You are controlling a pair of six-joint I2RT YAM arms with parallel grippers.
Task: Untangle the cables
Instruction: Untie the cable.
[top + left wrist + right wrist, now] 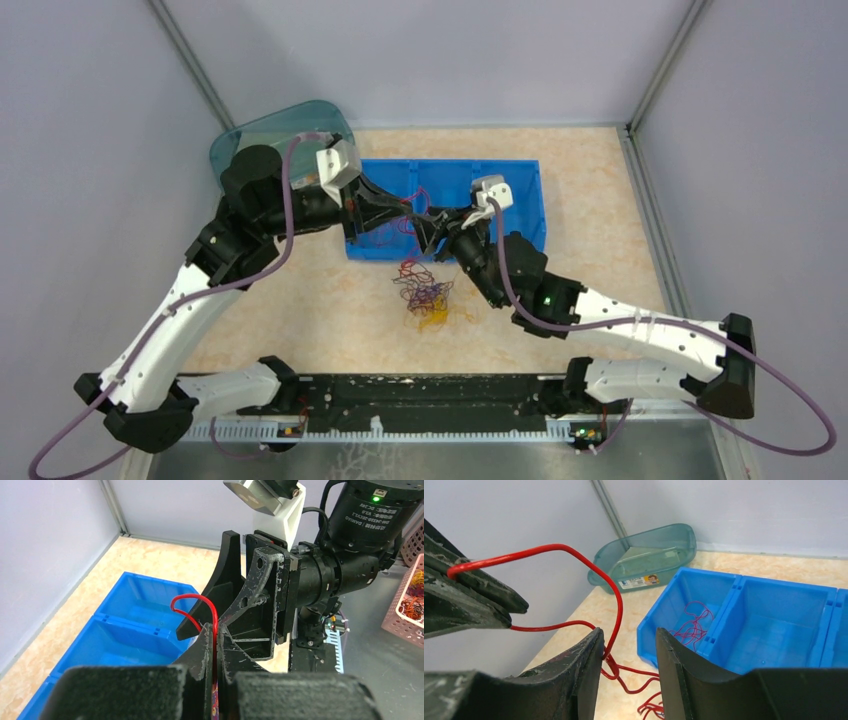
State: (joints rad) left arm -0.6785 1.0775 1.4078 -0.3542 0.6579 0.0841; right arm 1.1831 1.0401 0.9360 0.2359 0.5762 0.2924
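While the left hand [214,636] pinches a red cable [619,611], the right hand [629,642] gapes.

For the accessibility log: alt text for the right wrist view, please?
A red wire loops from the shut left hand down into the gap of the open right hand. Behind lie a blue bin holding more red strands and a teal tray.

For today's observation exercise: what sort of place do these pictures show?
Probably a robotics lab test cell: a left arm and right arm bolted to a table with plain walls around, a blue bin, and thin coloured wires in a tangle.
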